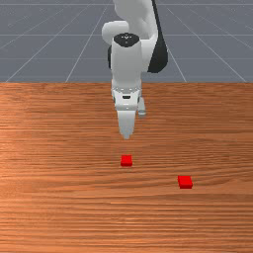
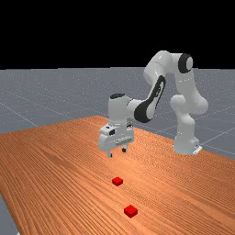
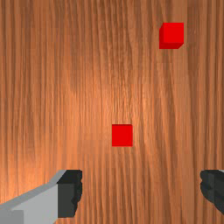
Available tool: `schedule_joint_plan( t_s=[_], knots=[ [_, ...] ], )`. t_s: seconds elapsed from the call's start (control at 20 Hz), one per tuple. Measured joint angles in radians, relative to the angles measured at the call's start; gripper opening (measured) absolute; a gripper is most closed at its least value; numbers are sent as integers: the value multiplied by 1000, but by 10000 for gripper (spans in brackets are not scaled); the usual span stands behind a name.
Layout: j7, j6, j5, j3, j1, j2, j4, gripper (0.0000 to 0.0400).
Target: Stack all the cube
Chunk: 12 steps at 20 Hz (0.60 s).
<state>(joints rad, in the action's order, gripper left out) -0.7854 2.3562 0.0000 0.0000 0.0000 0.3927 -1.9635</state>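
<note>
On grained wood point(image 1: 64, 207), two red cubes point(image 1: 126, 160), spread claw point(image 2: 117, 152) above

The table point(image 1: 54, 212) is orange-brown wood, its darker grain running from side to side in the front view, with a paler sheen on the surface in the far view. Two red cubes lie directly on it, well apart, each flat on the wood. One cube point(image 1: 126, 160) sits near the middle of the front view; the other cube point(image 1: 185, 181) lies toward the front view's right and closer to that camera. Neither is stacked.
</note>
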Motion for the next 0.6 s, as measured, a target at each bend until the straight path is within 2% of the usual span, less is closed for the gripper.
schedule_joint_plan(
  t_s=[0.05,0.1,0.15,0.25,0.3,0.35,0.4,0.5,0.6],
  knots=[
    [0,0,0,0,0,0,0,249],
    [18,-3,5,-3,1,-3,-3,308],
    [29,-5,8,-5,1,-5,-5,344],
    [40,-6,11,-8,1,-7,-7,379],
    [181,-31,17,-40,9,-97,-120,232],
    [327,-67,29,-73,3,-165,-179,142],
    [483,-100,46,-100,-4,-203,-205,87],
    [815,-155,100,-136,-9,-232,-219,33],
    [1111,-187,167,-157,-4,-241,-219,12]
  ],
)
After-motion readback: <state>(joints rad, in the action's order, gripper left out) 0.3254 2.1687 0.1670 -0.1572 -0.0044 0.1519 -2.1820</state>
